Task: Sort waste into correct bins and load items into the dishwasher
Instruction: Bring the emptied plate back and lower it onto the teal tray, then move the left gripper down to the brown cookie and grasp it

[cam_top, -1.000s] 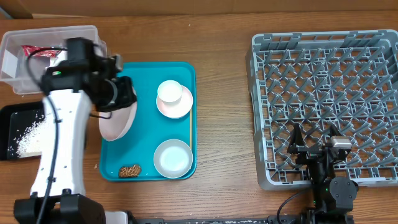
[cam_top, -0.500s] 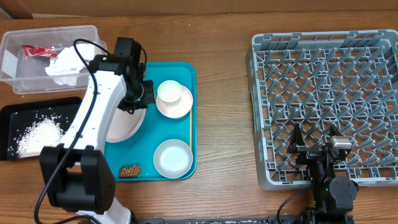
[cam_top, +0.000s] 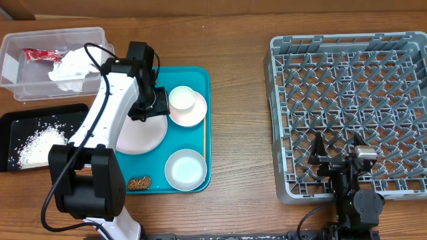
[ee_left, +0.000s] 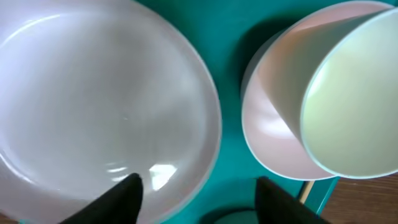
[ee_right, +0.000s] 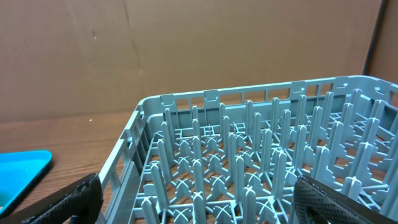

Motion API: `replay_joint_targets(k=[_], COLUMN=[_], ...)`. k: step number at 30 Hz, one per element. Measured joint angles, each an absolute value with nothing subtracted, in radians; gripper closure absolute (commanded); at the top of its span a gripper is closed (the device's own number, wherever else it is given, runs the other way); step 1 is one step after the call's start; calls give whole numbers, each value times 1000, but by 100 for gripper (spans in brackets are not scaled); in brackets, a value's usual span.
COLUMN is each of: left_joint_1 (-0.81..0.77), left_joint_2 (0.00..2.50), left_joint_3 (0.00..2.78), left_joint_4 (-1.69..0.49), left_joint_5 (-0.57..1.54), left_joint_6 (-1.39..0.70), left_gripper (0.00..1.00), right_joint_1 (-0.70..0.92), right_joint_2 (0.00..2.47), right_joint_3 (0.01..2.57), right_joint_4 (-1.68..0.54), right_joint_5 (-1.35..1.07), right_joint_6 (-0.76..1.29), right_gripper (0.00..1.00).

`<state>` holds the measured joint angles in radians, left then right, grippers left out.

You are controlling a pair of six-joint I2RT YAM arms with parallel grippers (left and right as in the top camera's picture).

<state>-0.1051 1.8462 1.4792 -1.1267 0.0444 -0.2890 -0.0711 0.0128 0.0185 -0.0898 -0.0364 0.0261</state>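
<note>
The large pale plate lies flat on the teal serving tray. My left gripper hovers open over the plate's right rim, one finger above the plate and the other above bare tray. To its right sits the pink saucer with the white cup on it. The white bowl and the brown food lump are at the tray's near end. My right gripper is open and empty above the grey dish rack.
The clear tub at the back left holds the red wrapper and white tissues. In front of it the black tray holds rice. Bare wooden table separates the teal tray from the rack.
My left arm came down, lowering the tilted plate onto the teal tray. The plate now lies flat, and the left jaws have opened off it.
</note>
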Motion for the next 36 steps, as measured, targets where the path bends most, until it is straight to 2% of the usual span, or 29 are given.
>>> replay_joint_targets(k=[12, 18, 20, 21, 28, 36], left_joint_1=[-105, -104, -104, -104, -103, -103], left_joint_2=[1837, 1663, 1582, 1538, 1296, 1269], left_joint_3=[1671, 1676, 1668, 1657, 1385, 1064], left_joint_4=[-1367, -1436, -1439, -1441, -1397, -1231], left_joint_5=[45, 39, 32, 28, -23, -48], left_joint_6=[-313, -399, -428, -442, -599, -752], left_gripper=[34, 28, 17, 2, 0, 0], right_joint_1=[-72, -72, -72, -72, -72, -72], right_joint_2=[13, 13, 13, 13, 13, 13], right_joint_3=[19, 19, 19, 19, 19, 19], right_joint_4=[-90, -90, -89, -90, -90, -90], right_joint_5=[-36, -36, -36, -36, -36, -36], right_joint_6=[27, 27, 26, 26, 26, 27], right_gripper=[0, 0, 0, 0, 0, 0])
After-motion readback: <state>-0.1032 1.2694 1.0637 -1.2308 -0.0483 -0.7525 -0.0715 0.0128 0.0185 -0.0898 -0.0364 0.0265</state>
